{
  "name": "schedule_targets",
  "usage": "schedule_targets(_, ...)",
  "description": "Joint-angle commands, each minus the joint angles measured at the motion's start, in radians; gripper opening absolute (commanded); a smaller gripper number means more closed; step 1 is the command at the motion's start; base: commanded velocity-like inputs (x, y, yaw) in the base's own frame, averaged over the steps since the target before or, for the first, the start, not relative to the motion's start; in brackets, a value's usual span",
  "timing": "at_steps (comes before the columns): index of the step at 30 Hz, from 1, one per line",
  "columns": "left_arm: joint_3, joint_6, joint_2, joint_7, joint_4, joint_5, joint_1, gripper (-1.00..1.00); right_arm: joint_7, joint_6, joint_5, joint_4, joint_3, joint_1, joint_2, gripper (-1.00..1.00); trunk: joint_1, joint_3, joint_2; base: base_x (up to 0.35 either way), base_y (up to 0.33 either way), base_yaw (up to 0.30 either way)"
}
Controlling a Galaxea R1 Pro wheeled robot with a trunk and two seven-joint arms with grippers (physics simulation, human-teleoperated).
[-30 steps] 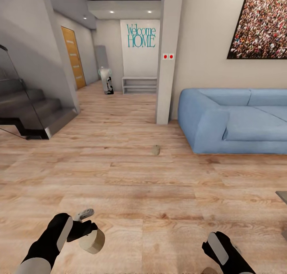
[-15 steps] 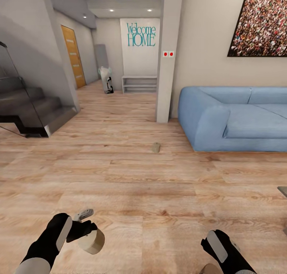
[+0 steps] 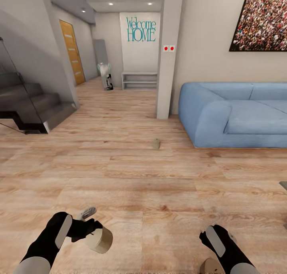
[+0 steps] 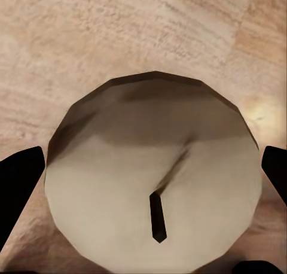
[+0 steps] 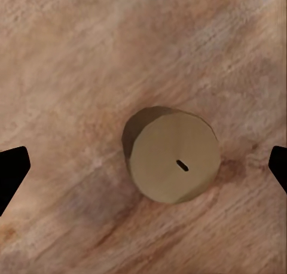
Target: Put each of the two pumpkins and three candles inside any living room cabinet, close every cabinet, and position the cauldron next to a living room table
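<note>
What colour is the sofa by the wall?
Light blue, plain with no pattern; the sofa shows best in the head view.

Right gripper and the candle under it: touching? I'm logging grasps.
Apart. In the right wrist view the candle lies on the floor, bare wood between it and both fingers.

Wood, wax and cloth, mostly matt

The floor [image 3: 159, 186] is pale wood planking with clear grain and a faint sheen. The candle [image 3: 99, 240] in the left hand [image 3: 88, 226] looks like smooth matt beige wax, as does the candle [image 5: 172, 163] on the floor below the right hand [image 3: 217, 236]. Both hands look like matt black plastic. The far right sofa [image 3: 235, 114] is soft blue cloth.
</note>
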Motion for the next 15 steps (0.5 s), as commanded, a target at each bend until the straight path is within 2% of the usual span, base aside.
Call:
schedule_targets(1,0.0,0.001,0.001,-0.009,0.0,0.002,0.0,-1.0,0.003,-0.001,0.009,0.004,0.0,0.0,0.0,1.0,0.0,-0.004,0.0,0.0,0.0,0.0)
schedule_targets(3,0.001,0.003,0.003,-0.026,0.0,0.002,0.0,-1.0,0.011,-0.002,0.017,0.007,0.0,0.0,0.002,1.0,0.001,-0.012,-0.001,0.0,0.0,0.0)
schedule_targets(5,0.001,0.019,0.007,-0.069,0.0,0.008,0.0,-1.0,0.018,-0.003,0.023,0.01,-0.001,0.0,0.004,1.0,0.002,-0.019,-0.001,0.0,0.0,0.0)
schedule_targets(9,0.001,0.049,0.016,-0.224,0.0,0.039,0.0,-1.0,0.022,-0.003,0.027,0.012,-0.001,0.0,0.003,1.0,0.004,-0.035,-0.002,0.0,0.0,0.0)
schedule_targets(13,0.002,0.053,0.05,-0.29,0.0,0.054,-0.001,-1.0,0.023,-0.003,0.027,0.012,-0.001,0.0,0.007,1.0,0.006,-0.05,-0.003,0.0,0.0,0.0)
schedule_targets(15,0.003,0.054,0.058,-0.323,0.0,0.056,-0.001,-1.0,0.023,-0.003,0.027,0.012,-0.001,0.0,0.004,1.0,0.007,-0.058,-0.004,0.0,0.0,0.0)
